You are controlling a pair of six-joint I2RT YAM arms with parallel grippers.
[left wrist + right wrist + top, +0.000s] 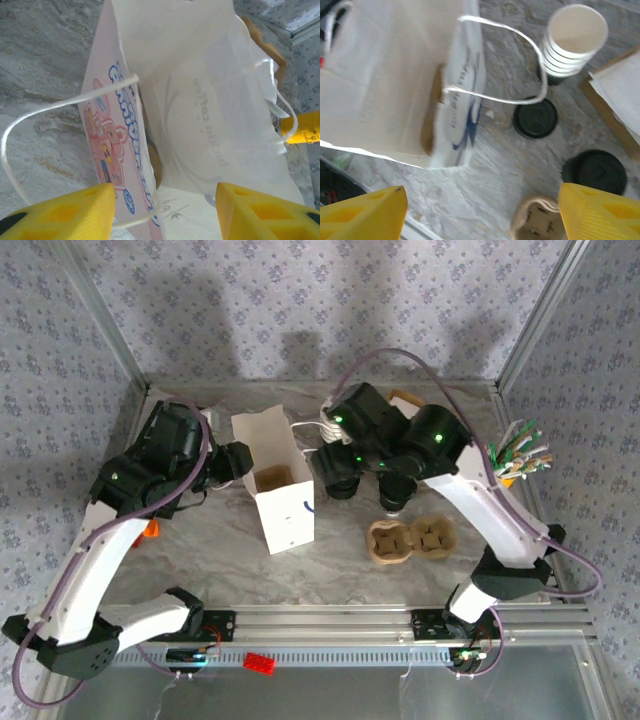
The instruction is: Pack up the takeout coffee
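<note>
Top external view is showing me the white paper bag standing upright and open-mouthed on the marble table, something brown lying at its bottom, and the cardboard cup carrier resting apart on the right arm's side. I am reading the left gripper as spread wide and pinching nothing, the bag's printed wall and string handle lying just ahead of it. I am reading the right gripper as likewise spread and empty, the bag sitting ahead, off to one side.

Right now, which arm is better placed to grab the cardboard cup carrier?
Right. The right gripper hangs open close to the cardboard cup carrier; the paper bag stands between that carrier and the left gripper.
</note>
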